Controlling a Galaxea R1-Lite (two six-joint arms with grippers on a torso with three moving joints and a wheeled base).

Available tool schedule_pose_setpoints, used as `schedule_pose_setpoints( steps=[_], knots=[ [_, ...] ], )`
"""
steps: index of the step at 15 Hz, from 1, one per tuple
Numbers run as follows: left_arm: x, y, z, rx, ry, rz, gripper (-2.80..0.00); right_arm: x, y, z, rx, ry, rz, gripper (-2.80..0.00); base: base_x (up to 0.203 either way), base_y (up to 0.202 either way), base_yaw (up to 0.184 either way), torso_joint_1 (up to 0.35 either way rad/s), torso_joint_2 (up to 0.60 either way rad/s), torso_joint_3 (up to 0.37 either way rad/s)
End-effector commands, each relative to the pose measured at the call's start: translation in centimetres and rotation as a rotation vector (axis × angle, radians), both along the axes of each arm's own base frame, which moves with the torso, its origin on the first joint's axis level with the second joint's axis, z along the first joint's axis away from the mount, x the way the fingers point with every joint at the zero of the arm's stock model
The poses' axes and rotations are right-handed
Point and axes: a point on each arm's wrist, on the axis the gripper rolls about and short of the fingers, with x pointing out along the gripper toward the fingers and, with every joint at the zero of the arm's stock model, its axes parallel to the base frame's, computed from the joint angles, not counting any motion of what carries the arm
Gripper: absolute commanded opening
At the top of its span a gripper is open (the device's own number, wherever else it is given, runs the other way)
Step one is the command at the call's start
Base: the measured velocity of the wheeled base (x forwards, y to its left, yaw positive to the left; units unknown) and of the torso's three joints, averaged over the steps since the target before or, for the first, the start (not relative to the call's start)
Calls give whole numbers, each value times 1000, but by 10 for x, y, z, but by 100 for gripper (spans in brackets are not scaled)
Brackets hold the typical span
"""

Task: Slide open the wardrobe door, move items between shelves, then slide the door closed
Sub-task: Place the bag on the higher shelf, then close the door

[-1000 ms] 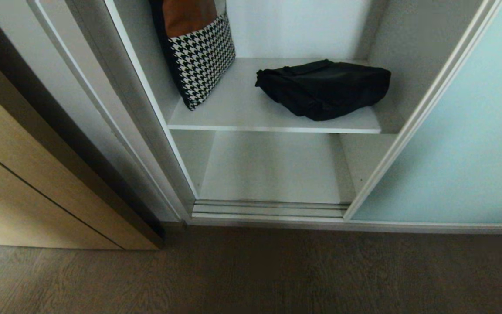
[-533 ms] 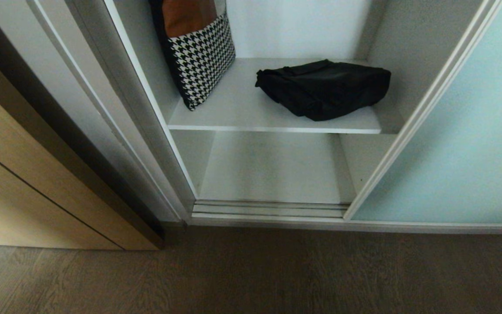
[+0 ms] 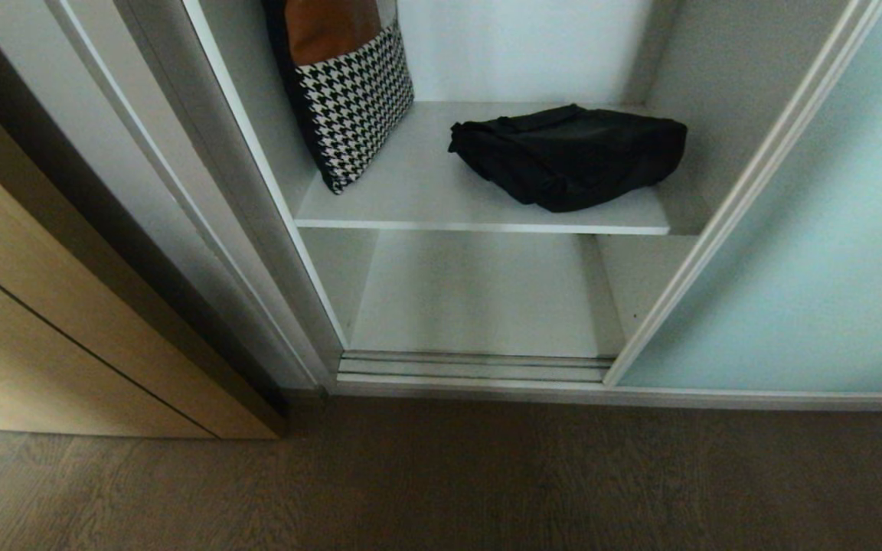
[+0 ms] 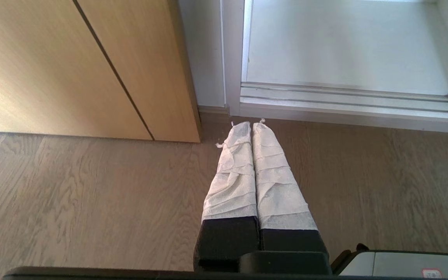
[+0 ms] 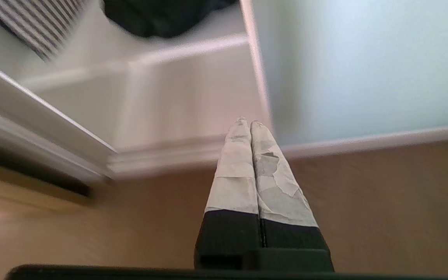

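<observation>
1. The wood-grain cabinet (image 3: 66, 337) fills the head view from eight to ten o'clock; it plays no part.
2. The left gripper (image 4: 246, 124) hangs over the floor (image 4: 91, 202) just short of the wardrobe's bottom track (image 4: 348, 103), its wrapped fingers pressed together and holding nothing; that arm looks parked.
3. The houndstooth cushion (image 3: 349, 92) leans at eleven o'clock on the upper shelf (image 3: 479, 222).
4. The black bag (image 3: 571, 157) lies at one o'clock on that same shelf, exactly where it lay a second ago; the lower shelf (image 3: 479, 298) beneath it holds nothing.
5. The right gripper (image 5: 246, 122) is clenched and empty, outside the head view. Its own camera is streaked with motion and looks down over the floor and the bottom track, with the bag at the top edge, so this arm appears to be swinging up toward the shelves.
6. The sliding door (image 3: 808, 260) stands open at three o'clock, unmoved. Opening looks done; the bag transfer is likely next, and the fingers must spread first.
</observation>
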Motion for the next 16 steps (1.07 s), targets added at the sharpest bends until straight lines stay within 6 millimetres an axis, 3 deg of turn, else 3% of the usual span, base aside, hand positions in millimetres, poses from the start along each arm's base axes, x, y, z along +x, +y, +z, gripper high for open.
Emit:
schedule_pose_setpoints(
  steps=[1,4,6,11,16],
  knots=[
    [0,0,0,0,0,1,-280,38,1,39,59,31,28,-280,0,0,0,0,0,0],
    [0,0,0,0,0,1,-280,55,3,76,162,-2,103,-280,0,0,0,0,0,0],
    [0,0,0,0,-1,1,-280,65,5,87,274,20,183,-280,0,0,0,0,0,0],
    [0,0,0,0,-1,1,-280,101,6,100,427,68,233,-280,0,0,0,0,0,0],
    [0,0,0,0,1,1,-280,143,-11,102,457,83,206,-280,0,0,0,0,0,0]
  ],
)
